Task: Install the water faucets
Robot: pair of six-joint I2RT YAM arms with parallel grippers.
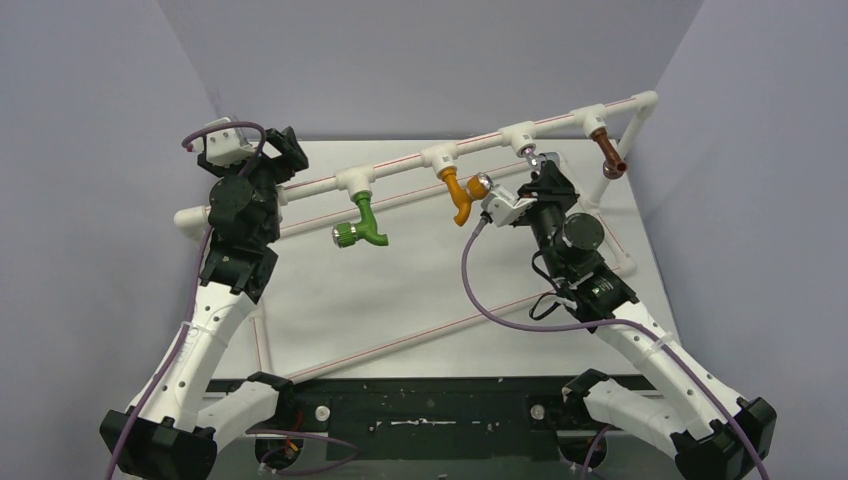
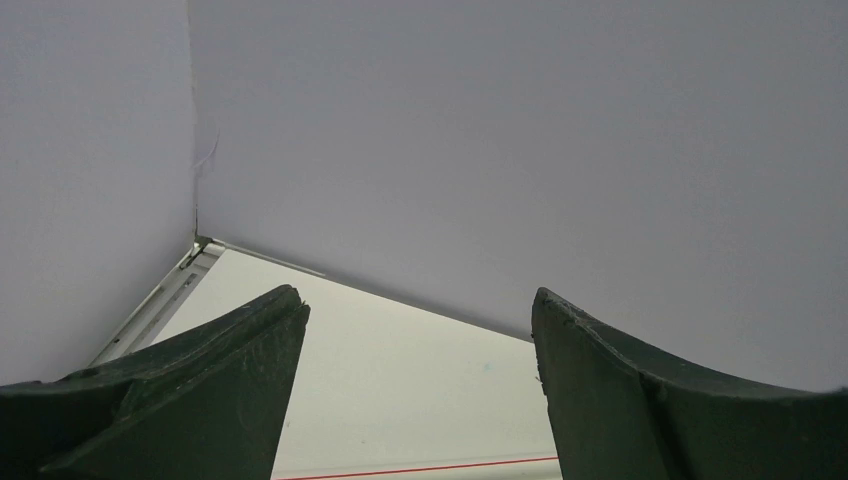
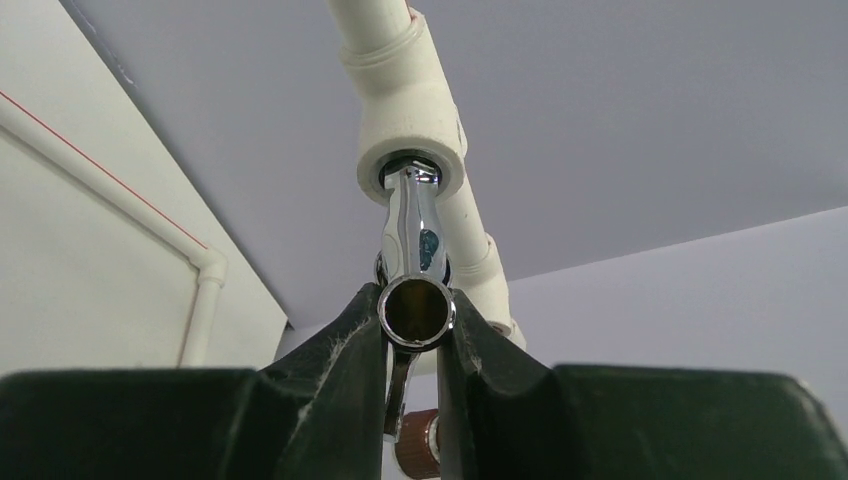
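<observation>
Top external view, read from the left, puts the left arm at the left end of the white pipe rail [image 1: 400,168], well apart from the work. Its hand [image 2: 417,320] is released, fingers spread and empty, facing bare wall and a strip of bench [image 1: 400,300]. Along the rail hang four taps, each below its own tee. First comes the green faucet [image 1: 366,222], then the orange faucet [image 1: 457,194], both hanging free with nothing touching them. Third is the chrome faucet [image 3: 412,245], and on it the coming move turns. The right hand [image 3: 415,320] is clenched on its lower, open-mouthed end, one finger pressed to each side. From the hand, the tap lies straight up and away. Its long axis runs from the fingers into the mouth of the tee fitting [image 3: 410,130], and its upper end sits inside that socket. How deep it sits I cannot tell. Any seating or tightening would, I judge, have to be a twist about that same axis, with the hand kept in line under the tee so the tap does not cock sideways. The right arm is plainly the nearer one. Last on the right, the brown faucet [image 1: 608,152] hangs from the end tee, near the right hand but apart from it.
</observation>
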